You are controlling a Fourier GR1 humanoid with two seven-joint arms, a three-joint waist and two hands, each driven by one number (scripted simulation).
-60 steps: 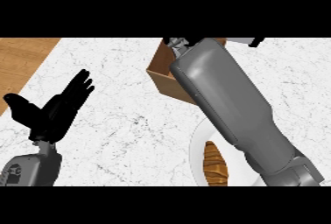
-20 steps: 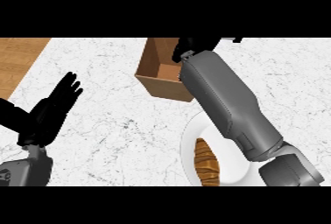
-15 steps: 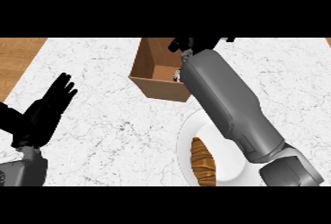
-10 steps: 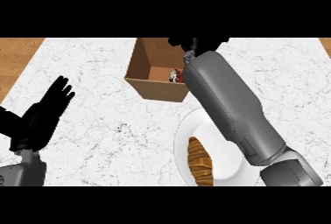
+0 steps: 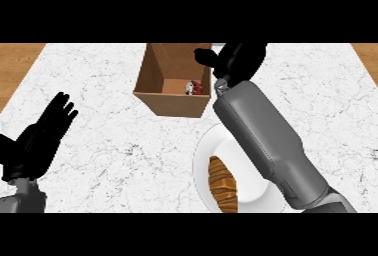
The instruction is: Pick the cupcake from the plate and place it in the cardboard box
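Marble counter (image 5: 111,75): cupcake (image 5: 193,88) inside cardboard box (image 5: 175,104).

Two smooth, rounded grey forearm casings each end in a matte black hand, the left hand (image 5: 33,145) with slim black fingers and the right hand (image 5: 238,59) joined at a small dark grey wrist collar.

Open counter (image 5: 118,150) left of box (image 5: 159,80) and plate (image 5: 255,195), seemingly unobstructed.
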